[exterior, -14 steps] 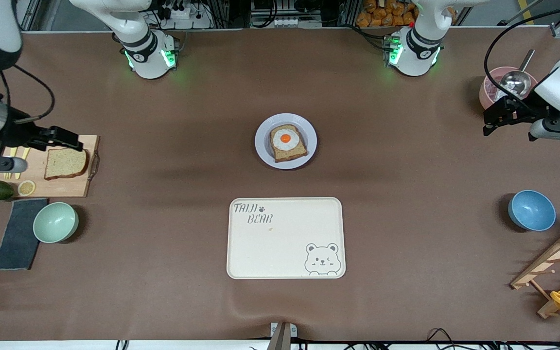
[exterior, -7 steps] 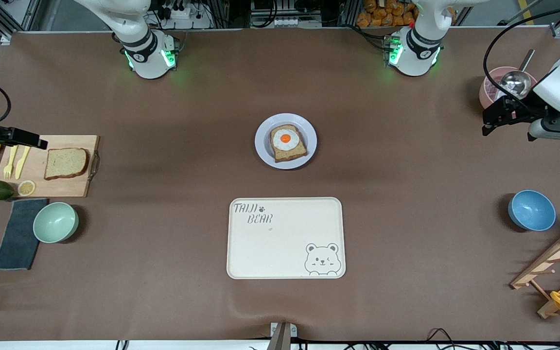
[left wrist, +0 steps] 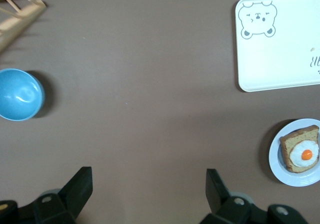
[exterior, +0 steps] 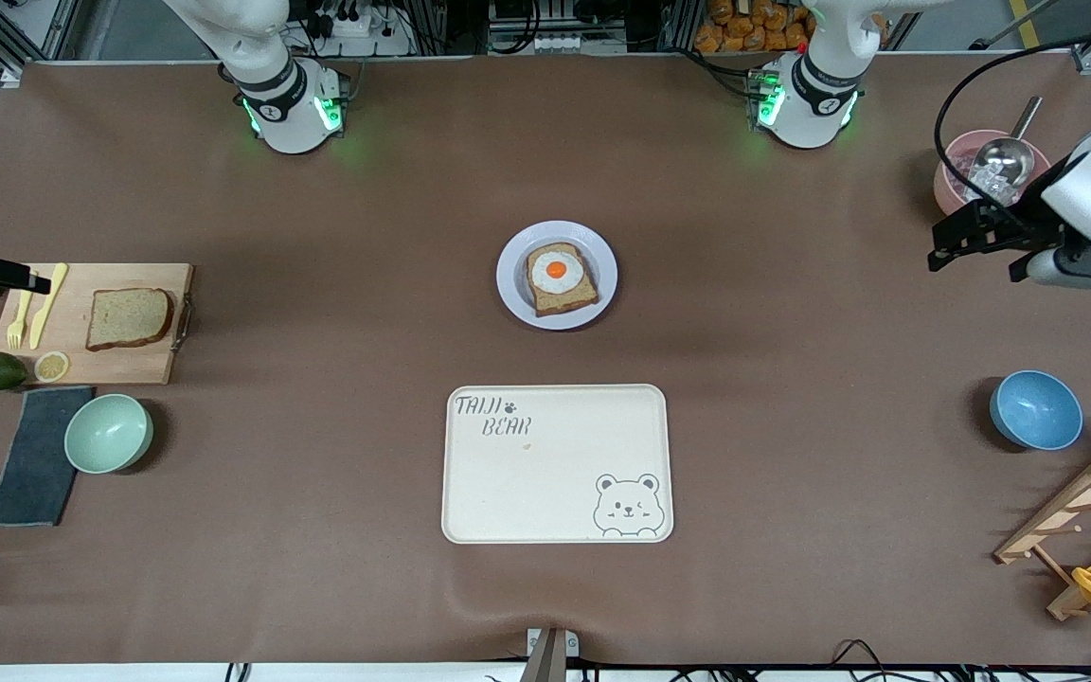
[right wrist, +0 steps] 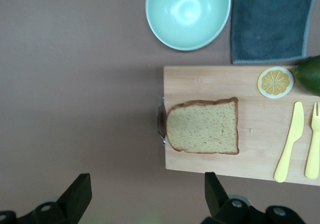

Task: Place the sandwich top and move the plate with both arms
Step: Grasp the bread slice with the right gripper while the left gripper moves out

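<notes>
Brown table: your sandwich top [exterior: 128, 318] lies untouched on the cutting board [exterior: 152, 365] at the right arm's end; the plate [exterior: 511, 294] sits mid-table. Right gripper [right wrist: 145, 196] and left gripper [left wrist: 149, 191] hover spread, empty. Both steps remain.

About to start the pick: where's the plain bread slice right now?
The sandwich top lies flat on the wooden cutting board at the right arm's end of the table, beside the yellow knife.

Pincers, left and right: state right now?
Left pincer: open, holding nothing, over bare table near the pink bowl.
Right pincer: open, holding nothing, over the cutting board with the bread slice.
</notes>
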You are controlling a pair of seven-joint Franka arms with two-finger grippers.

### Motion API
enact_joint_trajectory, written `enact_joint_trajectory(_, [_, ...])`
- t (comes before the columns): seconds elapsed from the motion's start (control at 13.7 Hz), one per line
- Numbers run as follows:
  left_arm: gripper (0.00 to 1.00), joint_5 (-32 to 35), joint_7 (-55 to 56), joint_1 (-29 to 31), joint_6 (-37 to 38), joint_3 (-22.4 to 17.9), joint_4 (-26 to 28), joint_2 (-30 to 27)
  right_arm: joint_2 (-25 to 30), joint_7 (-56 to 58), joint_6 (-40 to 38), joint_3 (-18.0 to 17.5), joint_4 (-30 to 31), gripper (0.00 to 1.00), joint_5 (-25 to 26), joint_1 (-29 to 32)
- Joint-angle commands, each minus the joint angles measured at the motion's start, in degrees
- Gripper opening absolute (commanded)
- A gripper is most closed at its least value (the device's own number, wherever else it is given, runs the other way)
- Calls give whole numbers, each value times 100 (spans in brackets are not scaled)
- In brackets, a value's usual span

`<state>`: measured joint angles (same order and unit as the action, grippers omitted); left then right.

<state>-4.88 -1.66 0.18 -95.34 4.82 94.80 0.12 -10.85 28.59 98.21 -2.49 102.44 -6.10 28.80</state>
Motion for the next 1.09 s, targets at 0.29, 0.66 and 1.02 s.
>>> enact_joint_trajectory(0.29, [100,-127,166,0,-19,36,135,23,-856,1700,733,-102,101,100,-163,609])
enact_joint_trajectory(0.66, [100,-127,174,-53,-125,54,249,127,-1507,2265,1262,-111,75,87,-259,820])
enact_joint_trajectory(1.02, [100,-714,438,-62,-624,98,1021,242,-1990,2387,1762,-120,40,76,-330,1101])
